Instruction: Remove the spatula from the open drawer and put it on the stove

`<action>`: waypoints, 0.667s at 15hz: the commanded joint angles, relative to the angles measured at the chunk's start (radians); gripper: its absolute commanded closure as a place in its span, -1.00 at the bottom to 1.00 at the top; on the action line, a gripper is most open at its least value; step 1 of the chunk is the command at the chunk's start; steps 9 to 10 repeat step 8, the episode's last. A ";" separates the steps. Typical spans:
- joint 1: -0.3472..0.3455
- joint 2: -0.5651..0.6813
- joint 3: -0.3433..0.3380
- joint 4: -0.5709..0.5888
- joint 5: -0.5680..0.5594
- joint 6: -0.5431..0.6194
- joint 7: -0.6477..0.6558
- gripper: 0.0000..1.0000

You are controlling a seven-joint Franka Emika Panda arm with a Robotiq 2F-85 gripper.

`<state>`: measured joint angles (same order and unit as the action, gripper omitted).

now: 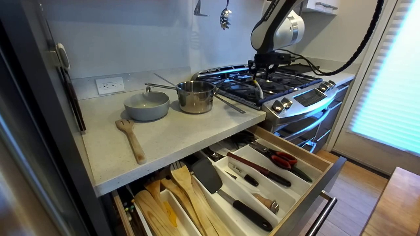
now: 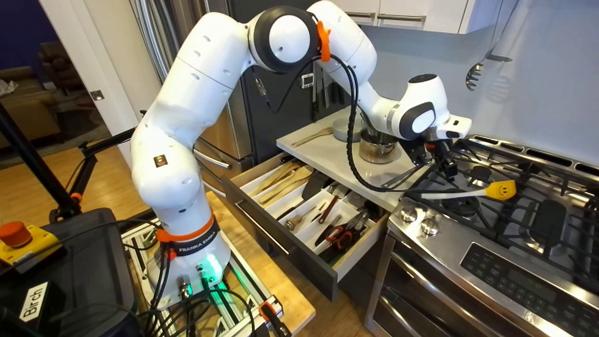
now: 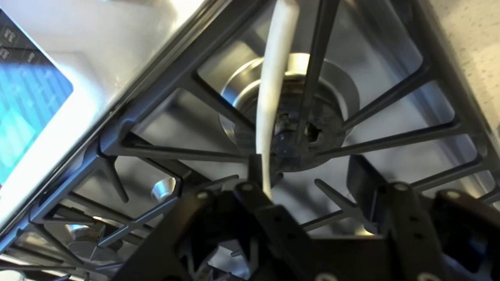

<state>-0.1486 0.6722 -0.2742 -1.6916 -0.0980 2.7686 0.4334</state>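
Observation:
A spatula with a yellow smiley head [image 2: 500,190] and white handle lies on the stove's black grates over the front burner. Its handle shows in the wrist view [image 3: 273,78] and in an exterior view [image 1: 259,90]; the head is hidden in the wrist view. My gripper [image 3: 308,175] is open just above the grates, its fingers wide apart. The handle passes beside the inner side of one finger; whether they touch I cannot tell. The gripper also shows in both exterior views [image 1: 261,70] [image 2: 435,166]. The stove [image 2: 440,262] is steel. The drawer [image 1: 310,200] stands open.
The drawer holds a black spatula [image 1: 206,173], wooden utensils [image 1: 185,183] and red-handled scissors [image 1: 283,159]. On the counter stand a steel pot [image 1: 196,100] and a grey bowl [image 1: 146,106]; a wooden spatula [image 1: 131,139] lies there. A black cable [image 2: 353,140] hangs from the arm.

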 commanded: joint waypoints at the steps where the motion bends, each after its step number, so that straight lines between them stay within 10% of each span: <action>1: -0.017 -0.186 0.076 -0.228 0.087 0.049 -0.124 -0.83; 7: -0.083 -0.437 0.338 -0.531 0.284 0.114 -0.468 -1.00; 10: -0.027 -0.324 0.243 -0.385 0.229 0.090 -0.369 -0.99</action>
